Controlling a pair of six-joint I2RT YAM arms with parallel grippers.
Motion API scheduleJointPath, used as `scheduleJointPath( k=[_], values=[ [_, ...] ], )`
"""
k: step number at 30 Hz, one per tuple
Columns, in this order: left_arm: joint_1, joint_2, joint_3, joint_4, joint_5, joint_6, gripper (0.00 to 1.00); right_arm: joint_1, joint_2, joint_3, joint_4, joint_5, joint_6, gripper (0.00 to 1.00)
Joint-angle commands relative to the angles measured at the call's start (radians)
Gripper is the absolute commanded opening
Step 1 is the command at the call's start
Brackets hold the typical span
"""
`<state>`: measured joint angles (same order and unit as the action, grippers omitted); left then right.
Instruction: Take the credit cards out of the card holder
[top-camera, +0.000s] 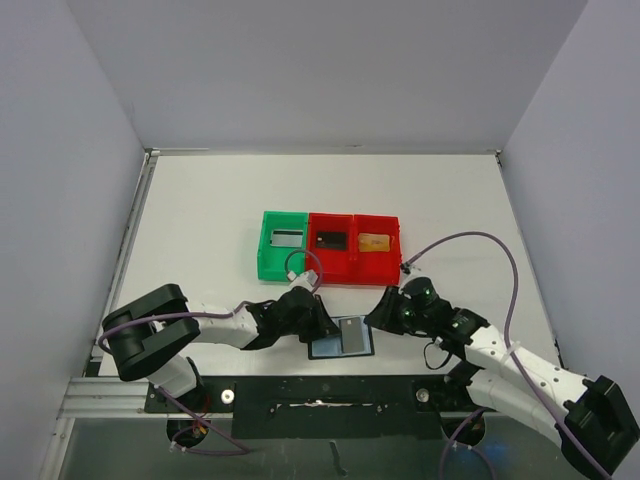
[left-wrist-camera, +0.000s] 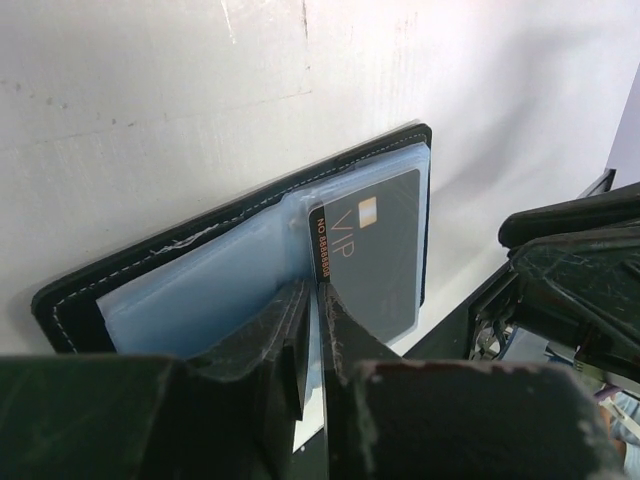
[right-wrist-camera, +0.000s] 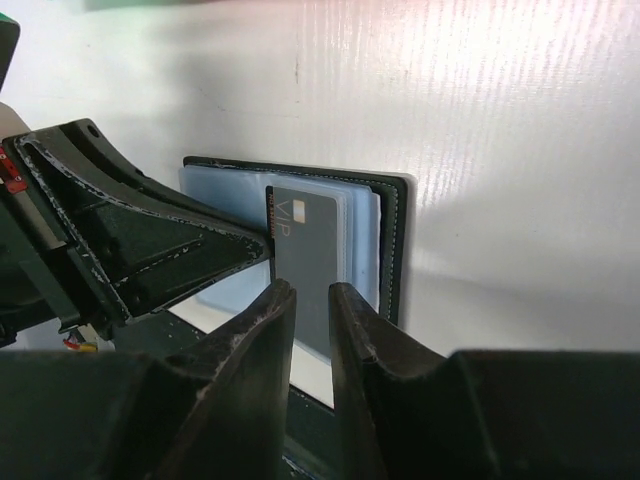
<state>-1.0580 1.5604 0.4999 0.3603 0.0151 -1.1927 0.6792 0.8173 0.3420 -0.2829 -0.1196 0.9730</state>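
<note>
Reaching in from opposite sides, two robot pincers meet over the card holder (left-wrist-camera: 150, 262), a black wallet lying open and flat on the white table (top-camera: 200, 200).

The left pincer (left-wrist-camera: 312, 300) holds its fingers almost together right at the wallet's centre fold. The edge of a blue-grey plastic pocket and the printed edge of a dark VIP card (left-wrist-camera: 375, 255) run into the thin slit between them. Whether it is nipping the pocket, the card, or only pressing down cannot be told.

The right pincer (right-wrist-camera: 312, 290) faces it across the wallet, fingers narrowly parted and gripping nothing. The free end of the dark card lies just past its tips and shows through the gap.

Well beyond both pincers, three bins sit side by side:
- a green bin (top-camera: 268, 262) with what looks like a greyish card (top-camera: 287, 238)
- a red bin (top-camera: 330, 270) with a black card (top-camera: 331, 241)
- a second red bin (top-camera: 376, 270) with a tan-gold card (top-camera: 374, 242)

Judging from this, the step in hand is freeing the one card left in the wallet. The next move likely calls for the left pincer to pin the wallet down. The right pincer would then close on the card's free end and draw it straight back toward itself, away from the fold. A thin card lying flat on glossy plastic offers little to catch, so the grip needs care.
</note>
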Motion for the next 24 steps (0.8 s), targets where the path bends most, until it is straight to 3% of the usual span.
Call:
scheduleJointPath(
  k=[1, 11, 14, 20, 24],
  values=[
    [-0.004, -0.017, 0.033, -0.027, -0.01, 0.029, 0.12, -0.007, 0.068, 0.044, 0.084, -0.069, -0.027, 0.22],
    [-0.003, -0.051, 0.017, -0.036, -0.019, 0.027, 0.24, -0.007, 0.291, -0.019, 0.229, -0.134, 0.001, 0.16],
    [-0.003, -0.065, -0.001, -0.029, -0.028, 0.019, 0.24, -0.006, 0.297, -0.032, 0.219, -0.12, 0.007, 0.12],
    [-0.002, -0.06, -0.01, 0.014, -0.021, 0.017, 0.11, -0.008, 0.291, -0.034, 0.219, -0.14, -0.008, 0.11],
    [-0.008, -0.037, 0.049, -0.064, -0.034, 0.07, 0.13, -0.006, 0.316, -0.023, 0.227, -0.165, -0.019, 0.11]
  ],
)
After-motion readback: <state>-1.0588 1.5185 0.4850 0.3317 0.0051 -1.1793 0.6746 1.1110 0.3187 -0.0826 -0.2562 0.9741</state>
